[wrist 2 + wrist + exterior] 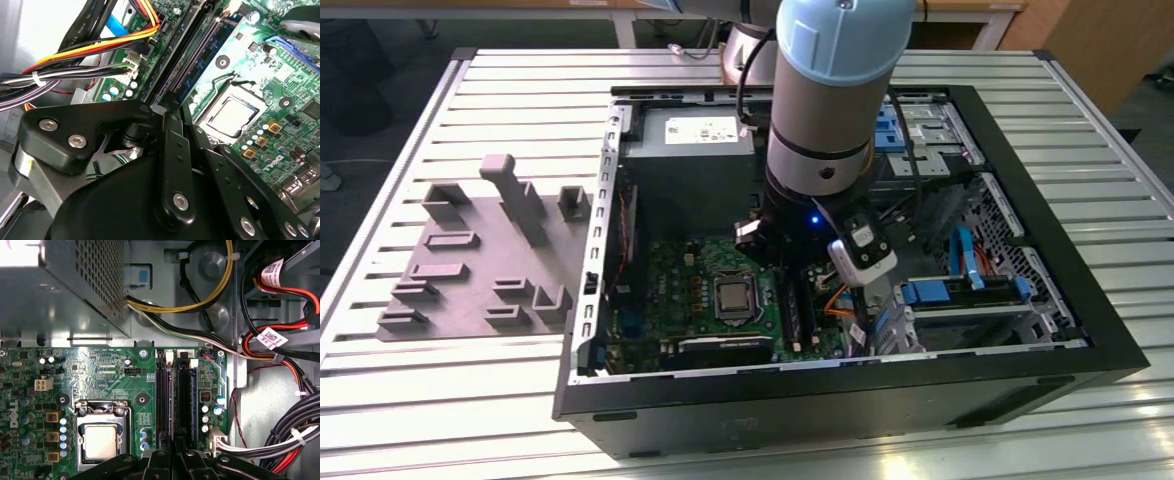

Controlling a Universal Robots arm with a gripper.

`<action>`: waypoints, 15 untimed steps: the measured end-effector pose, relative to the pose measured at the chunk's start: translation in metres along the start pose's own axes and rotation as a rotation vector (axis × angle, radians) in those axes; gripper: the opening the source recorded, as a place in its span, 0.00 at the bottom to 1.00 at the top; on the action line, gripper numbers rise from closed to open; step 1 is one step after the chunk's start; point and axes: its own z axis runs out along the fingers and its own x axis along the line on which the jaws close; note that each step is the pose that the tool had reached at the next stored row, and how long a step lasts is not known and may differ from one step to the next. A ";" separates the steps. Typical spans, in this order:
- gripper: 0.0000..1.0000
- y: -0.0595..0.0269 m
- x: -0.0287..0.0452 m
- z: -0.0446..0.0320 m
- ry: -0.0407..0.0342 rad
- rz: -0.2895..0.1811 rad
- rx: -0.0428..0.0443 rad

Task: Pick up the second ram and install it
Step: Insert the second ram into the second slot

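Observation:
My gripper (790, 285) reaches down into the open computer case (1067, 330), over the green motherboard (680, 290). In both wrist views its black fingers (162, 460) (172, 150) are drawn together at the near end of the two long black memory slots (162, 390) (195, 45). The gripper tip (175, 440) (185, 107) sits just above the strip between the slots. Thin dark strips run edge-on along both slots, and I cannot tell the second ram apart from them. I also cannot tell whether the fingers pinch anything. The silver processor socket (101, 440) lies beside the slots.
A grey power supply (694, 150) (60, 285) fills the case's far end. Bundled red, yellow and black cables (280, 350) (90, 55) crowd the side of the slots away from the socket. Blue drive brackets (961, 290) stand at the exterior view's right. A grey slotted tray (480, 250) lies outside the case.

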 end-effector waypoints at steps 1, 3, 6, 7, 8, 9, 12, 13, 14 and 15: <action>0.14 0.0001 0.0000 0.0003 0.0000 0.000 0.0002; 0.14 0.0002 0.0000 0.0012 0.0000 -0.001 0.0002; 0.14 0.0002 0.0000 0.0029 0.0001 -0.002 0.0001; 0.14 0.0002 0.0001 0.0034 0.0001 -0.002 0.0001; 0.14 0.0002 0.0001 0.0038 0.0001 -0.002 0.0002; 0.14 0.0001 0.0001 0.0038 0.0001 -0.002 0.0003; 0.14 0.0002 0.0001 0.0040 0.0001 -0.002 0.0001; 0.14 0.0002 0.0001 0.0041 0.0001 -0.002 0.0000; 0.14 0.0002 0.0001 0.0041 0.0001 -0.002 0.0000; 0.14 0.0002 0.0001 0.0041 0.0001 -0.002 0.0001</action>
